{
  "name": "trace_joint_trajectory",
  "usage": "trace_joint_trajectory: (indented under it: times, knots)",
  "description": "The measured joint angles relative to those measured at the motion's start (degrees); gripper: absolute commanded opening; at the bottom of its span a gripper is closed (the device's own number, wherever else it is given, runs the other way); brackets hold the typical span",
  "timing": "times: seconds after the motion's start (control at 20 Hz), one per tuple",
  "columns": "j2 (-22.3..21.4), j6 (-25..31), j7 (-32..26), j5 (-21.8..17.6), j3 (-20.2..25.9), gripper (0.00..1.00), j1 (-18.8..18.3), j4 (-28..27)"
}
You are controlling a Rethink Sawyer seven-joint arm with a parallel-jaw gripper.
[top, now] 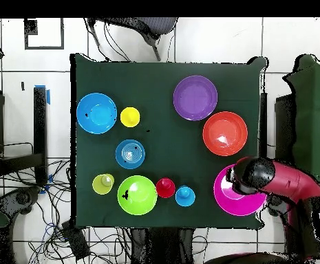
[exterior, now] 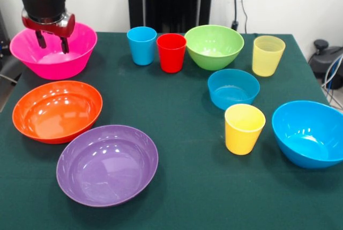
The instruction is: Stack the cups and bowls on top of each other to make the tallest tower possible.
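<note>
My gripper (exterior: pixel 52 42) hangs empty, fingers fully apart, inside the large glossy pink plastic bowl (exterior: pixel 75 53) at the green surface's (exterior: pixel 187 187) far left. Nothing is stacked; every cup and bowl sits upright, apart, so there is no tower.

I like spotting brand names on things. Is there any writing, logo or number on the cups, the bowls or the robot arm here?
None can be read in either view.
The cups and bowls are plain, without labels.
The arm above the gripper shows only red and black, no lettering.
</note>
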Motion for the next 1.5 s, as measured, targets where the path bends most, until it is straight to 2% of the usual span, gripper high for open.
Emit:
trace_joint_trajectory:
  times: [0.2,0.65,1.1,1.25,1.5]
  knots:
    - [-0.3,0.0,0.0,0.7,0.2,1.0,0.9,0.0]
    - [-3.5,0.0,0.0,5.8,3.8,1.0,1.1,0.6]
    - [-5.6,0.8,0.0,8.1,5.4,1.0,2.4,0.9]
    - [-5.4,0.9,0.0,8.4,5.3,1.0,3.1,0.9]
    - [-3.6,0.9,0.0,8.9,4.0,1.0,6.3,0.5]
